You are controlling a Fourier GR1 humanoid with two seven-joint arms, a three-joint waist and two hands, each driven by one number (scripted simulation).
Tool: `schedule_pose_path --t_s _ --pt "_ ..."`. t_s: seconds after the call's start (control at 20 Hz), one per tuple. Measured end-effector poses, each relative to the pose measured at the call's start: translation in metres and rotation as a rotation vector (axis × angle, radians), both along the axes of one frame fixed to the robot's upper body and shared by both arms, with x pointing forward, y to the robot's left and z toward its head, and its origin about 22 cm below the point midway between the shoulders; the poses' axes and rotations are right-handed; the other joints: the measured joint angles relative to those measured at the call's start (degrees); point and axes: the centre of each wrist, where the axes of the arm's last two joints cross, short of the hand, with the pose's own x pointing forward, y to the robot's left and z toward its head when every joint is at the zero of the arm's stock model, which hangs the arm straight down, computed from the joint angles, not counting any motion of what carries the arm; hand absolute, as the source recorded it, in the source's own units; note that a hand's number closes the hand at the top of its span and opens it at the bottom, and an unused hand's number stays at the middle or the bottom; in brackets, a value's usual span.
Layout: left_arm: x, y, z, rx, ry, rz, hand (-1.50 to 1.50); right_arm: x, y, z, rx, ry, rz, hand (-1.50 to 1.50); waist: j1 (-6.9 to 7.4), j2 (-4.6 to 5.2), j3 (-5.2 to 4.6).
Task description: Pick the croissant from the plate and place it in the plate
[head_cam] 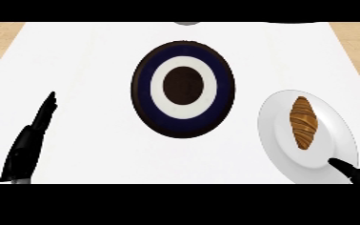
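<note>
One white counter [84, 52] bears a dark plate [144, 83] and a white plate [275, 118].

The white desk [84, 62] carries a dark plate [183, 89] with blue and white rings at its centre, and a white plate [271, 119] near the right edge.

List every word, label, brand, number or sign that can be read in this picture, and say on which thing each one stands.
None: no word, number, brand or sign can be read anywhere in the head view.
The dark plate bears only blue and white rings, no writing.
The white plate, the croissant and the counter carry no marking.
</note>
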Motion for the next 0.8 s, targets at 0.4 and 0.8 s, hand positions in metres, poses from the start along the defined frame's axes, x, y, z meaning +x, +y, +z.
schedule_pose_path --t_s 0.4,0.8 --pt "-0.001 0.003 -0.002 0.009 -0.009 -0.007 0.00 0.033 -0.009 0.023 -0.011 0.270 0.079 -1.50 0.37 -0.02 0.08" --pt "0.004 0.003 -0.005 0.000 -0.006 -0.007 0.00 0.065 -0.031 0.006 -0.070 0.500 0.184 -1.50 0.28 0.02 0.13"
